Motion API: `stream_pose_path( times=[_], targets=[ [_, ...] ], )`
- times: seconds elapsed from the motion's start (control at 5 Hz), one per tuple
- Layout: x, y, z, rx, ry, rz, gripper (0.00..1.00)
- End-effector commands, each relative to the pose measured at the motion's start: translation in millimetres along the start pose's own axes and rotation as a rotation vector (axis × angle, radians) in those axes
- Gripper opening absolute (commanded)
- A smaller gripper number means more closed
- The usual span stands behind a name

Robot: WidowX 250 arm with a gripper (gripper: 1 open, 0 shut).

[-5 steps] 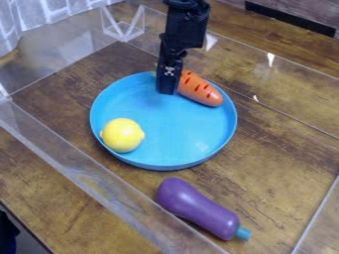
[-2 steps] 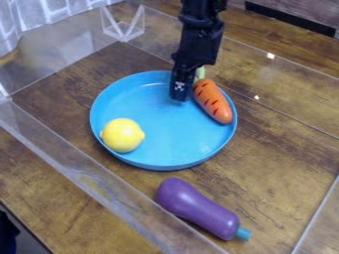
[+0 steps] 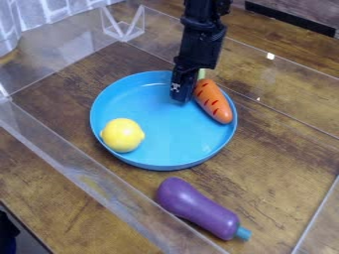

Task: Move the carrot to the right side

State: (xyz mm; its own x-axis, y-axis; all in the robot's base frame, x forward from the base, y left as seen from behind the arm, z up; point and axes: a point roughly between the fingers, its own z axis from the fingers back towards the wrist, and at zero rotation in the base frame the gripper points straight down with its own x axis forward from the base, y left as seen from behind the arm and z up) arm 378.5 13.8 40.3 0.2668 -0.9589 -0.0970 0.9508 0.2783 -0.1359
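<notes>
The orange carrot lies on the right rim of the blue plate, its green top pointing to the back and its tip to the front right. My gripper comes straight down from above onto the carrot's leafy end. Its dark fingers are closed together there, at the carrot's left side. The carrot still rests on the plate. The arm hides part of the green top.
A yellow lemon sits in the plate's front left. A purple eggplant lies on the wooden table in front of the plate. Clear plastic walls fence the table on the left and front.
The gripper shifted slightly right and its fingers closed at the carrot's top. The carrot swung from lying slanted across the rim to pointing more toward the front.
</notes>
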Motion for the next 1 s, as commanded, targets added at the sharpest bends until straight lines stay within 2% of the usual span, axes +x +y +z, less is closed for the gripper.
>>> stream_pose_path(
  times=[0.0, 0.4, 0.6, 0.8],
  targets=[
    [15.6, 2, 55.4, 0.124, -0.021, -0.067, 0.0],
    [42.9, -4, 83.1, 0.152, 0.014, -0.197, 0.0],
    [43.2, -2, 63.8, 0.139, 0.011, -0.136, 1.0],
    [42.5, 1, 45.0, 0.122, 0.007, -0.069, 1.0]
  ],
)
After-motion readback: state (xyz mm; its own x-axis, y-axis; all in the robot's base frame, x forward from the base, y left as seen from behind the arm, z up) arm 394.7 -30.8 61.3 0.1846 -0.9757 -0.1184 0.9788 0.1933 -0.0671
